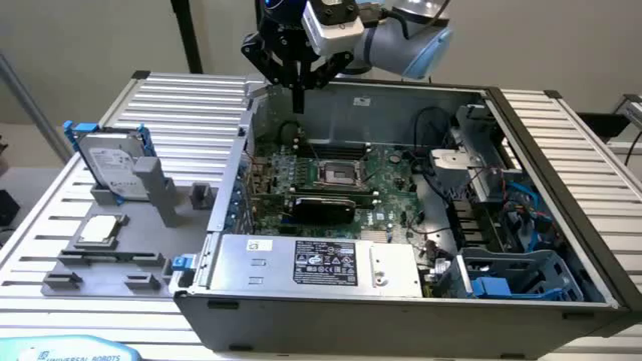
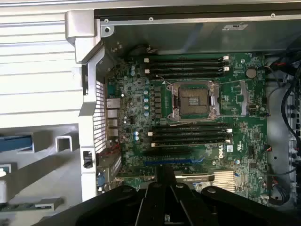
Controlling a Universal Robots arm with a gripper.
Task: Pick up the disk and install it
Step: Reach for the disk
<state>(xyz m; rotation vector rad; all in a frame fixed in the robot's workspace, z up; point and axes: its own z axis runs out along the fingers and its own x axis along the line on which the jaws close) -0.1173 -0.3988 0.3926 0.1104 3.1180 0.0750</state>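
Disk (image 1: 113, 162), upright in its grey stand (image 1: 152, 184), looks rigid, weighty, shock-sensitive; its blue rail (image 1: 71, 135) edges seem the safest hold. Pincer (image 1: 298, 96), pressed together and empty, hovers above the case (image 1: 401, 320).

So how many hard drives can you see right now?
1: the disk is propped in its blue carrier on the grey stand, at the exterior view's left of the case. Others may be hidden inside the case.
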